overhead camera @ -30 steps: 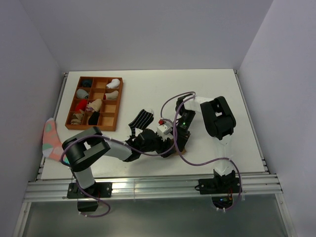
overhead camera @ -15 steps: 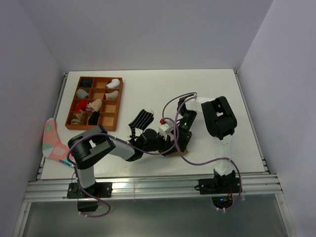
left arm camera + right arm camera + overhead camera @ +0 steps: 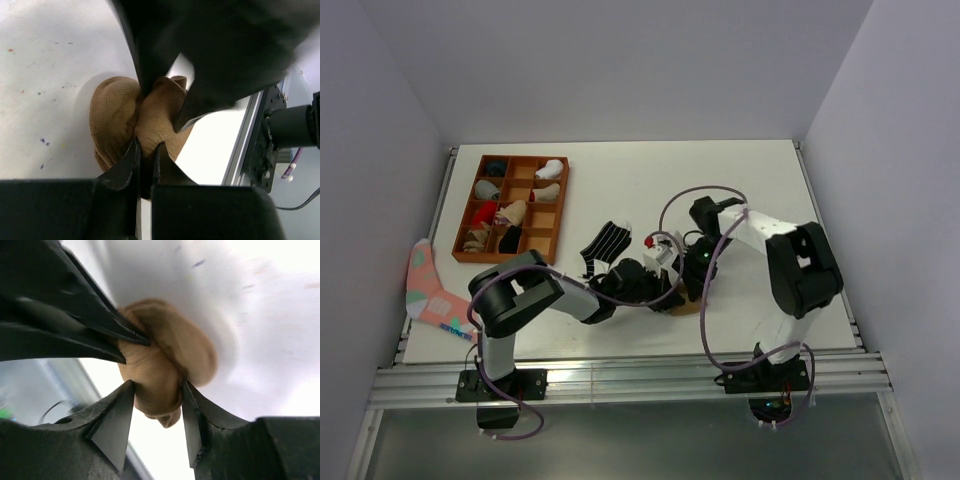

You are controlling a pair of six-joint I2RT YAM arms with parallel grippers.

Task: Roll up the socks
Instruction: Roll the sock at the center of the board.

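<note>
Tan sock (image 3: pixel 116 117), black-and-white striped sock (image 3: pixel 607 240)

A: What place is recorded?
B: A robotics lab cell is indicated: a white table (image 3: pixel 720 170) is enclosed by plain panel walls (image 3: pixel 620 70), and an aluminium rail (image 3: pixel 630 380) is mounted along its near edge.

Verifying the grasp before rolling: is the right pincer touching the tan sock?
Touching. In the right wrist view, the right pincer straddles the tan sock, and both fingers are opening around it, with gaps beside its lower end.
</note>
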